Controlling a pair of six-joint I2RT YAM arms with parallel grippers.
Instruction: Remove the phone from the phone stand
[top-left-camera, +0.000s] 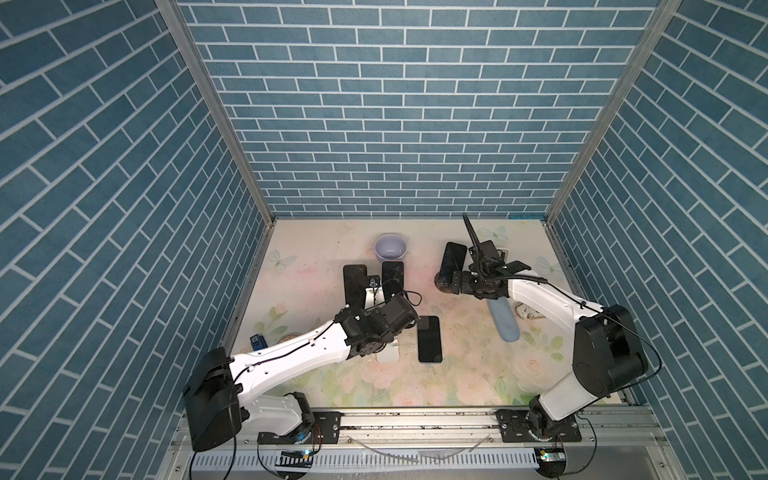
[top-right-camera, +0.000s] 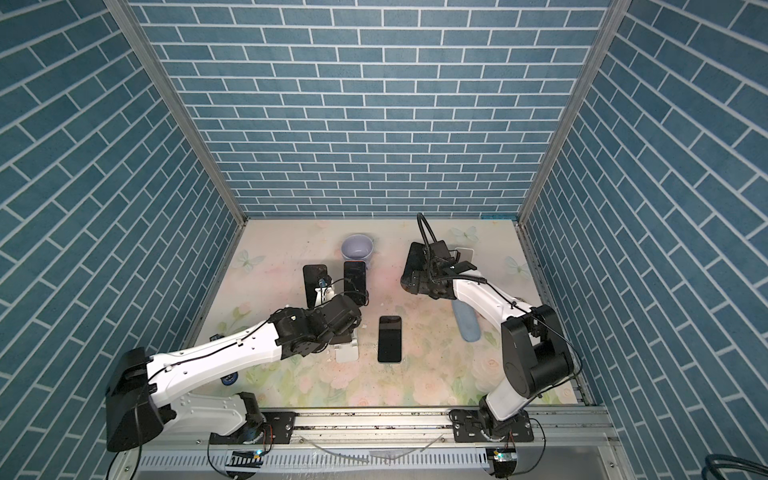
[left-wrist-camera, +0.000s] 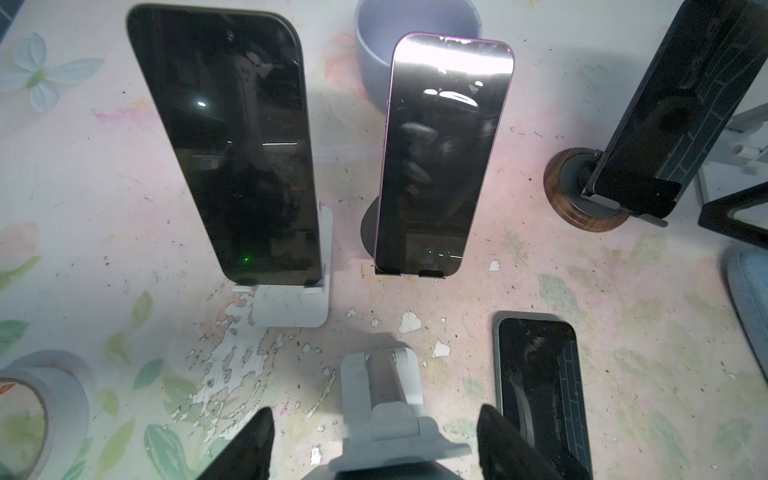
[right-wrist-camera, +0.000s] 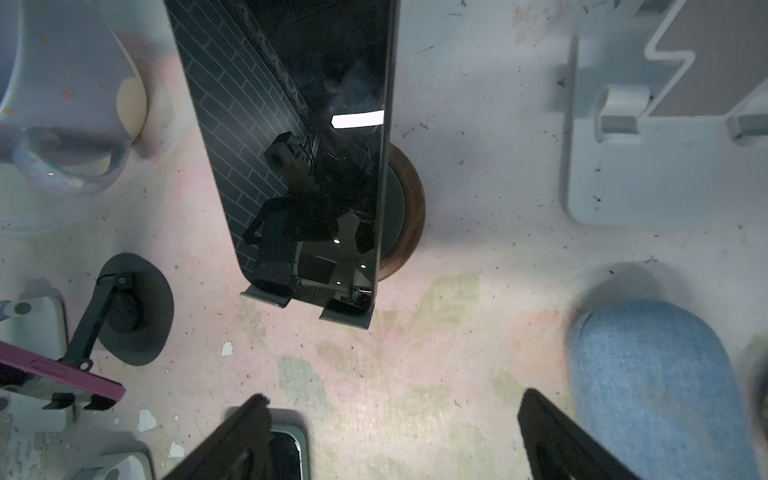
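Black phone (right-wrist-camera: 299, 145) stands steep on wood-based stand (right-wrist-camera: 409, 208), lower edge in cradle lips — straight ahead of right gripper (right-wrist-camera: 395, 397), fingers spread, empty, not yet touching. Long axis near upright. Left gripper (left-wrist-camera: 376, 411) well apart, fingers closed on sides of another phone at white stand (left-wrist-camera: 390, 386) — right arm nearer.

Both top views looked steeply down from high overhead, side by side, sharing almost the whole table (top-left-camera: 316, 249); the left wrist camera sat low behind the left gripper (left-wrist-camera: 376, 415), facing forward and down; the right wrist camera looked closely down on the wood-based stand (right-wrist-camera: 409, 208), which the left wrist view also caught.
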